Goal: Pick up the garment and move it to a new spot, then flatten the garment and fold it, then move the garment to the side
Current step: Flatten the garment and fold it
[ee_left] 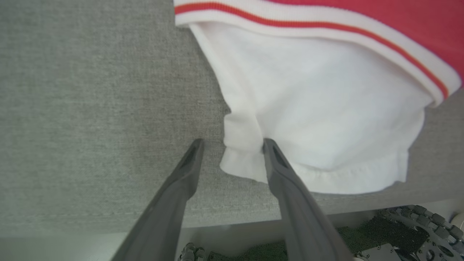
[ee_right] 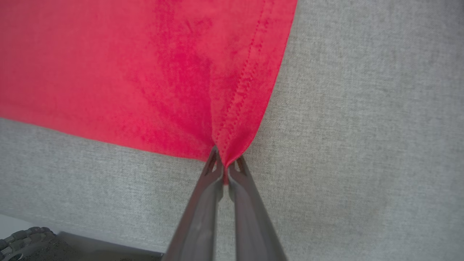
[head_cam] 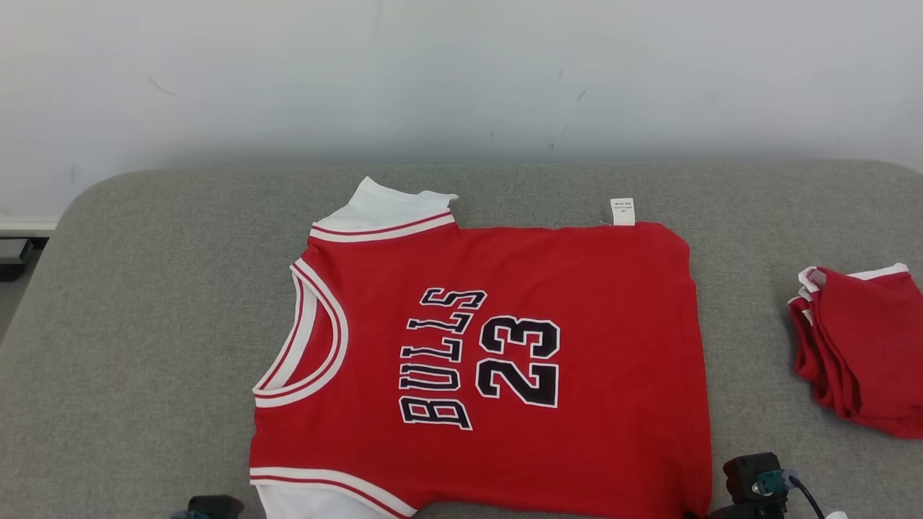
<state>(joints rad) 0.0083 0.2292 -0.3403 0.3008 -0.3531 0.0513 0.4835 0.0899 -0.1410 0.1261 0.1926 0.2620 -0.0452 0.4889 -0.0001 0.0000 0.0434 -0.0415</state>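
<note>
The garment (head_cam: pixel 505 360) is a red jersey with white trim and "BULLS 23" in black, spread flat on the grey padded table (head_cam: pixel 144 324), neck toward the left. My right gripper (ee_right: pixel 225 163) is shut on the red hem corner (ee_right: pixel 232 145) of the garment, near the table's front edge; its wrist (head_cam: pixel 753 479) shows at the lower right of the head view. My left gripper (ee_left: pixel 232 145) stands open at the white sleeve (ee_left: pixel 311 108), one finger (ee_left: pixel 282 170) lying on the sleeve's edge and the other finger (ee_left: pixel 185 170) on bare table.
A folded pile of red garments (head_cam: pixel 862 346) lies at the right edge of the table. A white wall (head_cam: pixel 461 72) rises behind the table. The table's front edge (ee_left: pixel 108 221) runs just below both grippers, with the robot's base (ee_left: pixel 398 232) under it.
</note>
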